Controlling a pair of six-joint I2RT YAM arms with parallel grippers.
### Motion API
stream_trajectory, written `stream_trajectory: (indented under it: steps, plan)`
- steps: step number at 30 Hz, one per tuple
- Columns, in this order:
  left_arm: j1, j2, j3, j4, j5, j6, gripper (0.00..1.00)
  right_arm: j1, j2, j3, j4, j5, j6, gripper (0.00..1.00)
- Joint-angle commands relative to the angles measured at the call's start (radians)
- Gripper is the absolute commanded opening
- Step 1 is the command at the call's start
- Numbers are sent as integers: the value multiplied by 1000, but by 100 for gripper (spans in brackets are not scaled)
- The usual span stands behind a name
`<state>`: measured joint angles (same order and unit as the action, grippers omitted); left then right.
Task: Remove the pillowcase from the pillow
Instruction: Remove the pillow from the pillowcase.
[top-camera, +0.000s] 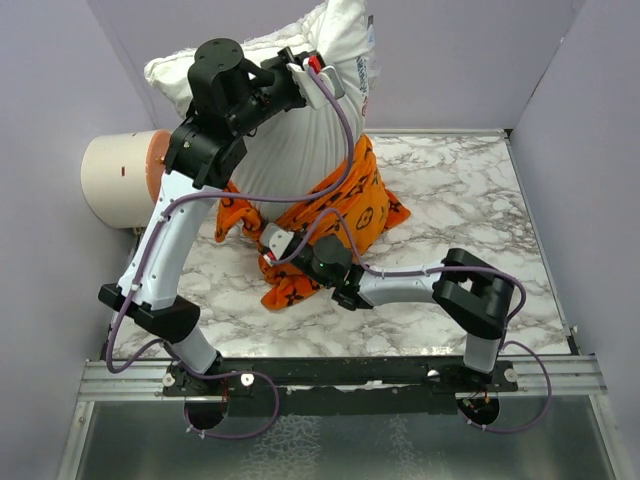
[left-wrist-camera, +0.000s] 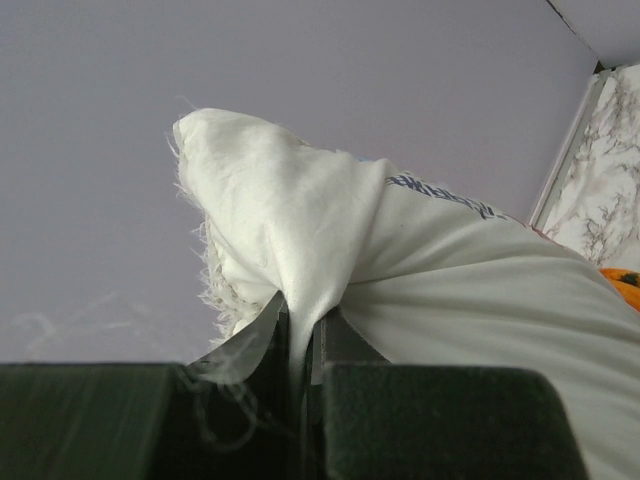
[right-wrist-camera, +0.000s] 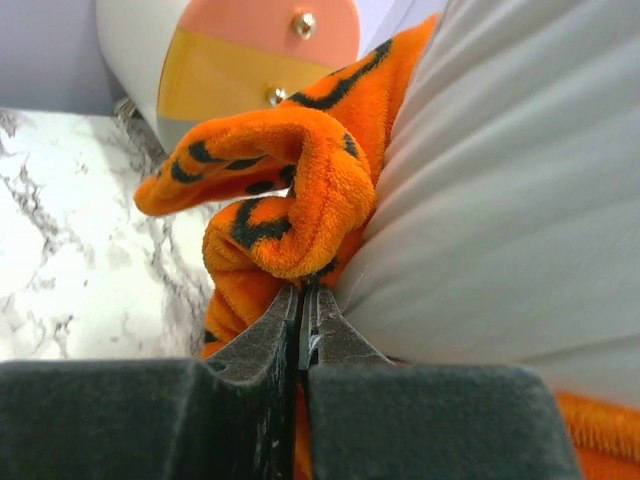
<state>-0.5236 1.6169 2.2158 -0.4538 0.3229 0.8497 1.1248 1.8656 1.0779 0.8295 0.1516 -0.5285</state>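
The white pillow (top-camera: 300, 130) is held up high at the back, its top corner pinched in my left gripper (top-camera: 312, 78). In the left wrist view the left gripper (left-wrist-camera: 300, 335) is shut on a fold of the pillow (left-wrist-camera: 470, 270). The orange pillowcase (top-camera: 355, 205) with black motifs is bunched around the pillow's lower end on the table. My right gripper (top-camera: 275, 245) is shut on its front edge. In the right wrist view the right gripper (right-wrist-camera: 302, 295) pinches the plush pillowcase (right-wrist-camera: 290, 215), with the bare pillow (right-wrist-camera: 520, 200) just to the right.
A cream cylinder with an orange face (top-camera: 122, 180) lies at the left wall; it also shows in the right wrist view (right-wrist-camera: 250, 50). The marble table (top-camera: 470, 200) is boxed in by lilac walls on the left, back and right. A metal rail (top-camera: 330, 378) runs along the near edge.
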Motion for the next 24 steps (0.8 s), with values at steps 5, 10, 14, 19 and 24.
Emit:
stream_trajectory:
  steps: [5,10,14,19,24]
  plan:
    - [-25,-25,169,553,9,62,0,30,22,-318,-182,51,192,1]
    - [-26,7,227,622,13,56,0,42,44,-280,-266,1,281,1]
    - [-26,38,290,695,26,54,0,50,98,-201,-369,28,364,1]
    - [-26,45,331,754,28,33,0,33,52,-269,-339,43,499,15]
    - [-26,38,331,835,39,-9,0,-37,-38,-319,-331,-28,677,31]
